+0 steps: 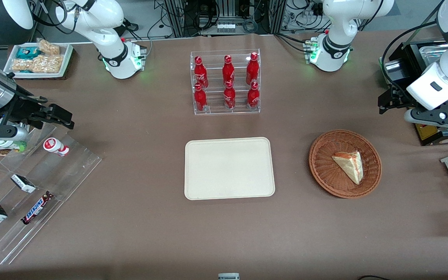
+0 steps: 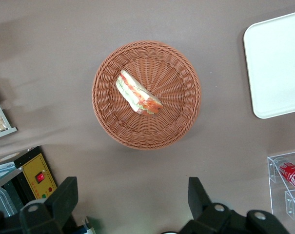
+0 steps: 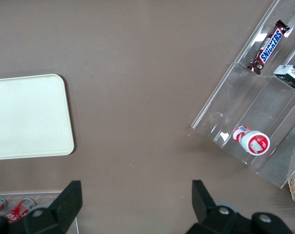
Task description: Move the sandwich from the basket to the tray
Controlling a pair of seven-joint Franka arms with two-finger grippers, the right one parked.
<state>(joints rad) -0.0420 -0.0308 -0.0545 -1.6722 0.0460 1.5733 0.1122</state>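
Task not started as far as I can judge: sandwich (image 1: 349, 165) sits in the basket (image 1: 321, 155), lying on its side near the middle of the weave, filling edge showing red-orange and green in the wrist view. Tray (image 1: 229, 168) is bare, flat on the surface (image 1: 138, 233), beside the basket toward the parked arm's end, with a clear gap between them. Pincer (image 2: 132, 202) of the working arm is up high, off the basket, farther from the front camera than the basket and toward the working arm's end of the table; the wrist view looks straight down at the sandwich with the two fingers (image 2: 64, 197) spread wide and nothing between them. So nothing is gripped and nothing touches the basket. What's left is everything: come down over the basket, close on the wedge, lift, carry across to the tray, set down, release. My read on the grasp: the wedge lies at an angle to the finger line, so the wrist probably needs a turn to close across the bread faces rather than along the long edge. The wrap looks slippery and the bread soft, so squeeze lightly. The basket rim is low and shouldn't block the approach. The rack of red bottles (image 1: 226, 82) stands farther from the front camera than the tray, out of the direct carry path.
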